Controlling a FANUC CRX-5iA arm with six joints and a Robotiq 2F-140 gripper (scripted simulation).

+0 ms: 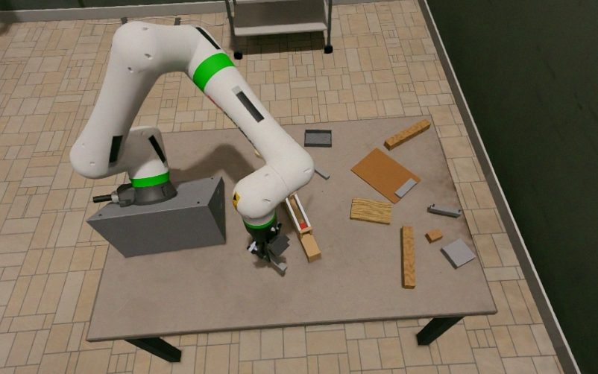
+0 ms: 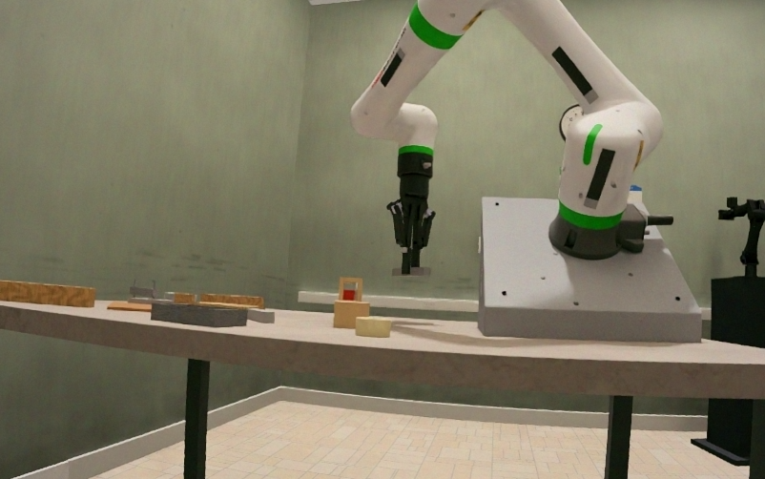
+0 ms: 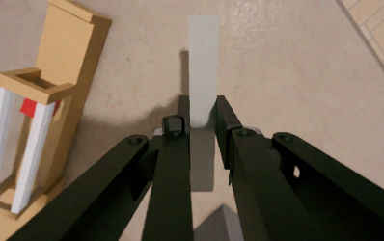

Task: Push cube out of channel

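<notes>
The wooden channel (image 1: 310, 247) (image 2: 351, 315) (image 3: 79, 113) stands on the table, with white strips (image 1: 300, 212) (image 3: 33, 161) along its roof. The red cube (image 1: 303, 226) (image 2: 349, 295) (image 3: 28, 107) is inside, near the cross-frame at the table-front end. Beyond that frame is a wooden ledge (image 3: 64, 45) with a raised lip (image 3: 72, 11). My gripper (image 1: 270, 258) (image 2: 410, 268) (image 3: 202, 111) is shut on a flat grey bar (image 1: 277, 265) (image 2: 422, 271) (image 3: 204, 58), held above the table beside the channel. The channel's far end is partly hidden by the arm in the top view.
The grey robot pedestal (image 1: 171, 231) (image 2: 564, 281) stands on the gripper's other side. A pale yellow block (image 2: 372, 327) lies near the channel's far end. A dark tray (image 1: 318, 138), a small grey bar (image 1: 322, 172), an orange board (image 1: 381, 171) and several wooden pieces lie across the channel.
</notes>
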